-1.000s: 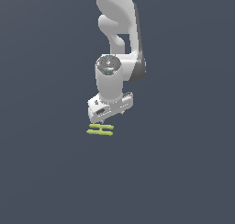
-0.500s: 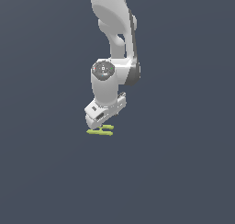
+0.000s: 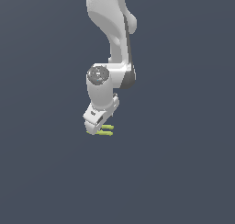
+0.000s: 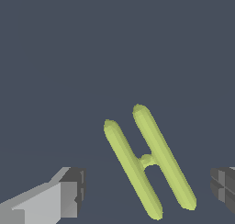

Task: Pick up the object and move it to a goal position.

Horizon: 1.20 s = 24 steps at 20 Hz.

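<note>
The object [image 4: 148, 161] is a small yellow-green H-shaped piece, two thin bars joined by a short crossbar, lying flat on the dark surface. In the wrist view it lies between my two fingertips [image 4: 69, 191], with clear gaps on both sides. My gripper [image 4: 147, 191] is open around it and touches nothing. In the exterior view the gripper [image 3: 97, 126] hangs low over the object [image 3: 107, 130], whose left part is hidden behind the hand.
Only the plain dark grey floor [image 3: 183, 172] surrounds the arm [image 3: 112, 35]. No goal marker shows in either view.
The arm has come down and shifted toward the exterior view's left, so the hand now covers part of the object. The object has not moved.
</note>
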Each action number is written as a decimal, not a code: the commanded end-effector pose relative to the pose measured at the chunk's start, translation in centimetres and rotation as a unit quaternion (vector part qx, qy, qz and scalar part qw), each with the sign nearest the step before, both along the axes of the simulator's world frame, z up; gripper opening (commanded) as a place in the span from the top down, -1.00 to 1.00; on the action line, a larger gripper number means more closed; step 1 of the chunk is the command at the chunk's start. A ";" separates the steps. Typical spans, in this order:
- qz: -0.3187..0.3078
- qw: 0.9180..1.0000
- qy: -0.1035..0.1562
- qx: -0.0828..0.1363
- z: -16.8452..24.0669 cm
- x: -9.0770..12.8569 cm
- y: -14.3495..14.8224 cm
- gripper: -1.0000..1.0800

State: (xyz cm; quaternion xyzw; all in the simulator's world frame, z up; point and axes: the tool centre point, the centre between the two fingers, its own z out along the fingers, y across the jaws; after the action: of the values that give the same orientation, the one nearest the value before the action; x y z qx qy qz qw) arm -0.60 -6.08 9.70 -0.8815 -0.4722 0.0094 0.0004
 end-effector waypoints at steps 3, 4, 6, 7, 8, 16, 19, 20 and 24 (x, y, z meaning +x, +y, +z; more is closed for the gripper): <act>0.057 0.998 -0.001 0.001 -0.8 0.0 -0.8 -0.92; 0.070 0.998 -0.002 0.001 -0.9 0.0 -0.9 -0.92; 0.095 0.996 -0.002 0.002 -1.3 0.1 -1.3 -0.92; 0.107 0.994 -0.002 0.002 -1.5 0.1 -1.4 -0.92; 0.120 0.993 -0.003 0.003 -1.6 0.1 -1.6 -0.92; 0.200 0.980 -0.005 0.005 -2.7 0.1 -2.6 -0.92; 0.219 0.976 -0.006 0.005 -3.0 0.1 -2.9 -0.92; 0.224 0.974 -0.006 0.005 -3.0 0.1 -2.9 -0.92; 0.239 0.971 -0.007 0.006 -3.2 0.1 -3.1 -0.92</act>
State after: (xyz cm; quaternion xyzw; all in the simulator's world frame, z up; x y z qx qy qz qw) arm -0.54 -9.15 6.52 -0.7471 -0.6648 0.0007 0.0001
